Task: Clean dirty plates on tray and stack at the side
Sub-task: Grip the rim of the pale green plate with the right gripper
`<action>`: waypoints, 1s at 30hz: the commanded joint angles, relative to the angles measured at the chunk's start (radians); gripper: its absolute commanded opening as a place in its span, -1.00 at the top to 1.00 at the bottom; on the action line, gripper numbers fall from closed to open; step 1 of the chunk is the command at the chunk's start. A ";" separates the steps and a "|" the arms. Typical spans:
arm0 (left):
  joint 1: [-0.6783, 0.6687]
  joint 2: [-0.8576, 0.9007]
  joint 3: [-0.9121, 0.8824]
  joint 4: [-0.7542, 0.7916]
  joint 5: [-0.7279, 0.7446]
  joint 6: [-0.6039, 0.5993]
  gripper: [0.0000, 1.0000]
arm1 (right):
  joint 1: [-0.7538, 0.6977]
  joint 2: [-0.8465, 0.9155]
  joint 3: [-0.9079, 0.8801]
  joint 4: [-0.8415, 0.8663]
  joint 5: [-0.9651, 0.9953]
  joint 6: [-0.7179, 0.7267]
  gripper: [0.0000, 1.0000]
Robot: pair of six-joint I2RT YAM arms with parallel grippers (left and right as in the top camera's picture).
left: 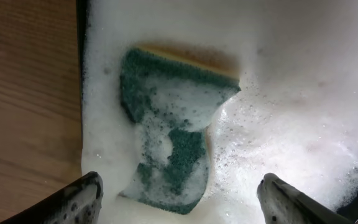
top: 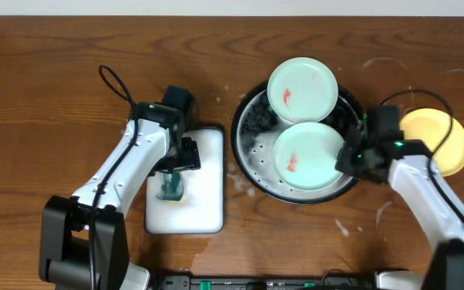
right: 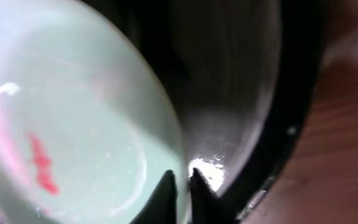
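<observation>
At the near side of the brown wooden desk [top: 47, 89], my left claw [left: 180, 200] hangs spread wide, its tips either side of a green-and-yellow foam-covered sponge [left: 166, 143] in the white rectangular sponge tray [top: 204, 205], not closed on it. Across from it, my right claw [right: 180, 191] appears pressed together on the right rim of the near pale mint-white round plate [top: 304, 157]. That plate lies face up inside the large round black basin [top: 238, 141] of soapy water, with a red smear on its floor. Just beyond the basin's right rim, the small round yellow plate [top: 445, 145] sits alone on the desk with no red visible on it. I judge it the one finished piece, with nothing stacked on it yet. Farthest out, the second pale mint-white round plate [top: 302, 89], also smeared red, leans face up on the basin's far rim. By my reckoning, two plates are left to scrub. Being round, the pinched plate has no long axis; its hollow faces upward.
</observation>
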 commanded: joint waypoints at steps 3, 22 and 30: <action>0.003 -0.013 0.002 -0.002 -0.005 -0.002 -0.64 | 0.023 0.021 0.014 0.040 0.011 -0.033 0.14; 0.003 -0.013 0.002 0.013 -0.003 -0.006 -0.64 | 0.006 0.160 0.120 0.033 -0.046 -0.403 0.13; 0.003 -0.013 0.002 -0.010 -0.002 0.042 -0.63 | 0.006 0.304 0.120 0.095 -0.012 -0.382 0.43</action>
